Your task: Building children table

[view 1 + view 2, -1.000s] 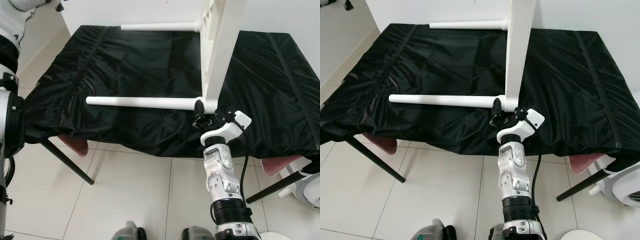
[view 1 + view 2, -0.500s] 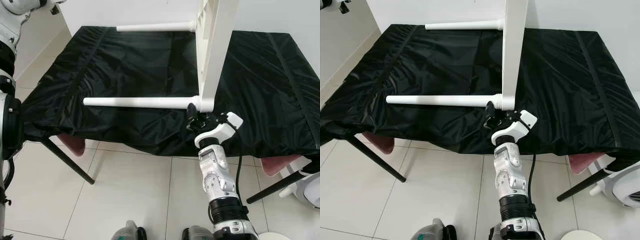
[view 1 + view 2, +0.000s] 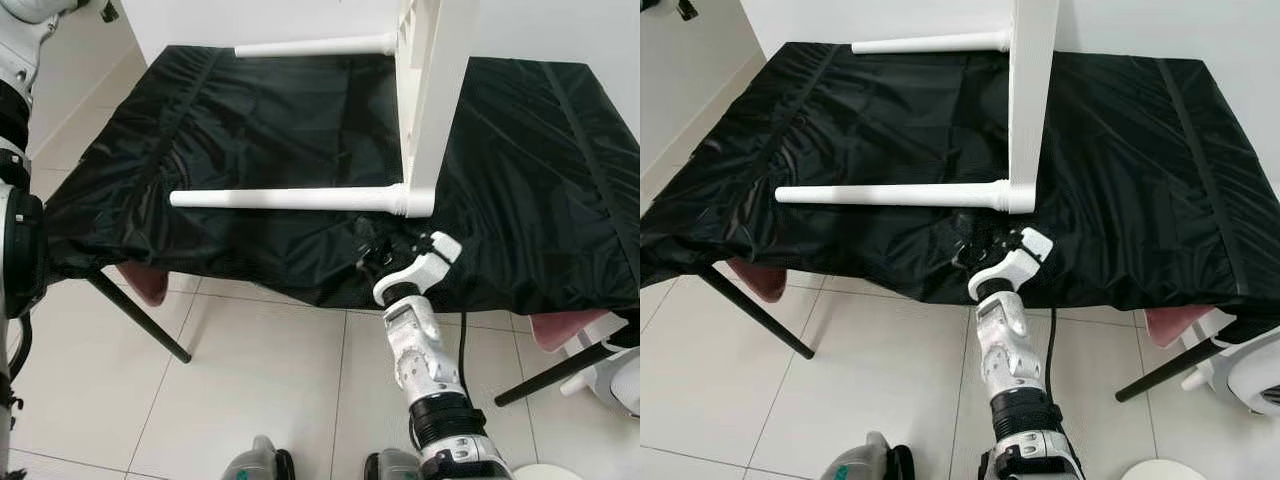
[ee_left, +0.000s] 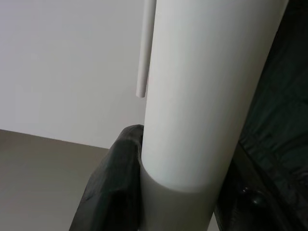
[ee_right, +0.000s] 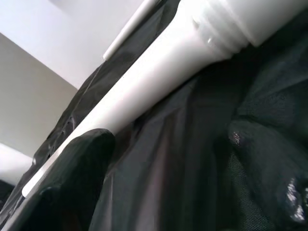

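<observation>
Left eye view: the white child's table (image 3: 425,100) stands on its side on the bench (image 3: 250,120), which is draped in a black cover; a near leg (image 3: 285,199) and a far leg (image 3: 315,46) jut toward the robot's left. The right end effector (image 3: 375,250) sits low at the bench's front edge, just below the near leg's socket and apart from it; a second ago it was up against that socket, so it has backed away and released. Right eye view: the same layout, with the right end effector (image 3: 975,240) over the cover's front fold, a clear gap between it and the leg. Left wrist view: a thick white post (image 4: 207,91) fills the frame, with one black finger (image 4: 115,187) pressed to its side and the other dark beside it; the left end effector appears clamped on this post, steadying the table. Right wrist view: the near leg (image 5: 159,72) and its ribbed collar run above two spread fingers (image 5: 67,183), holding nothing.
</observation>
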